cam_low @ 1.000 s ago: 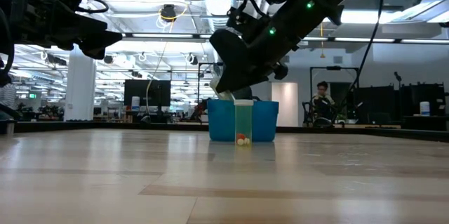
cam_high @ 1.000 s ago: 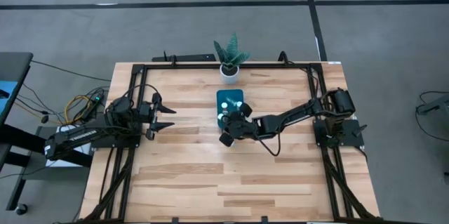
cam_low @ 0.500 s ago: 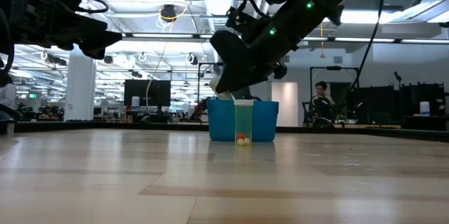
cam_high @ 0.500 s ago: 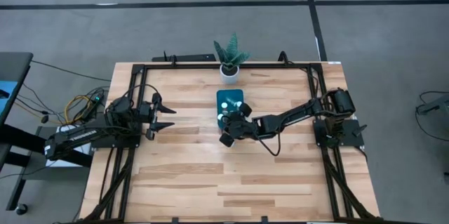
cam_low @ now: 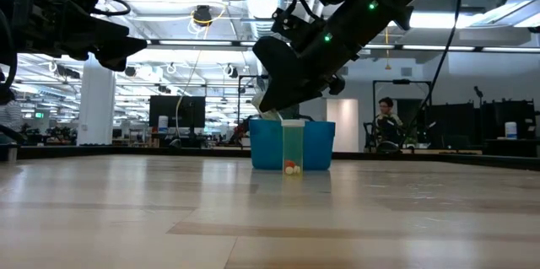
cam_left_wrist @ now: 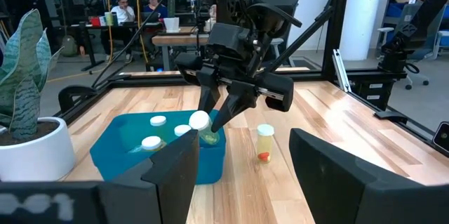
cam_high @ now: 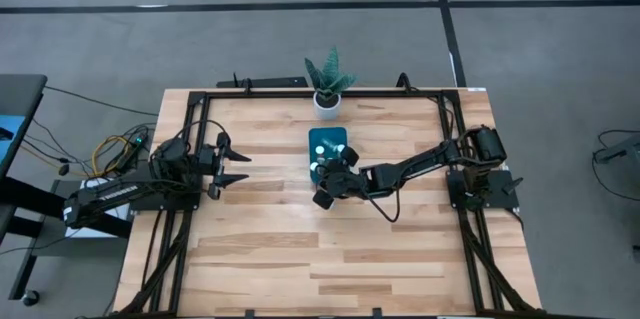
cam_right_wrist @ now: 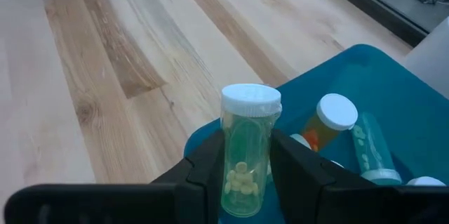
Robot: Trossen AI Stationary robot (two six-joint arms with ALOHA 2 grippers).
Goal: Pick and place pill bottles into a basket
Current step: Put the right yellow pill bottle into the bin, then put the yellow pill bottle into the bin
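Waiting at the left edge of the desk (cam_high: 260,259), the left gripper (cam_high: 238,167) hangs with its fingers spread and nothing between them. Near the desk's far edge stands a white pot (cam_high: 327,102) with a spiky green plant. In front of it sits the teal basket (cam_high: 326,139); several white-capped pill bottles (cam_left_wrist: 158,121) lie inside, and the right wrist view shows one with orange contents. The right gripper (cam_left_wrist: 214,121) is clenched on a clear pill bottle (cam_right_wrist: 247,147) holding small pale pills, at the basket's near rim; it appears to be just above the wall, though this is hard to judge. One more bottle (cam_left_wrist: 264,142) stands upright on the desk just beside the basket.
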